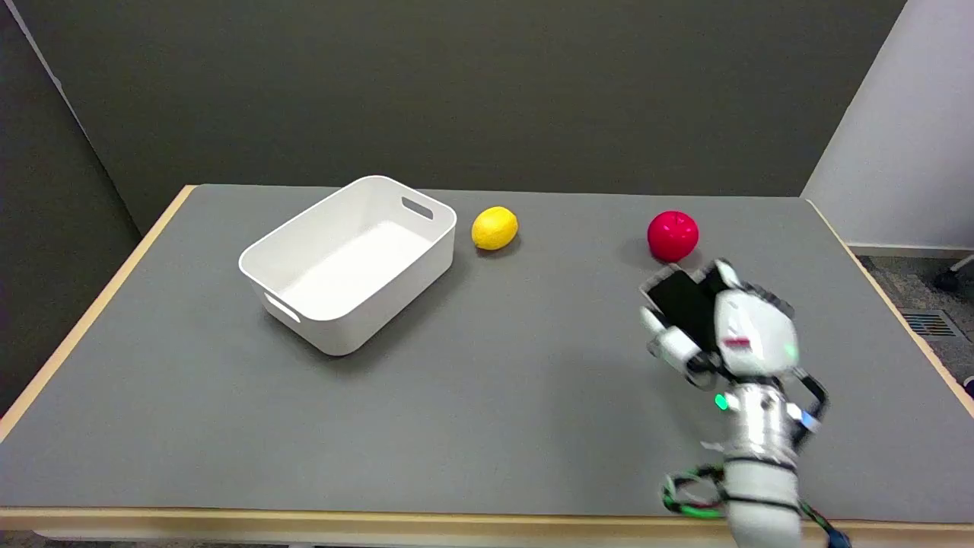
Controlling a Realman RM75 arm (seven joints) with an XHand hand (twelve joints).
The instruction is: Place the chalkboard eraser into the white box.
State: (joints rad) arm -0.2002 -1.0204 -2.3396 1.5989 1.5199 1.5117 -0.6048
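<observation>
Robot hand: our robot hand (719, 327) grips the chalkboard eraser (682, 302), its fingers wrapped around the dark block above the tabletop (487, 396).
Eraser: we see it held at the right side, just in front of the red ball (673, 236).
Box: the white box (350, 262) sits well apart to the left, with a lemon (494, 227) beside it.
Risk: we judge the eraser may slip mid-carry, or we could clip the box rim coming in low.
</observation>
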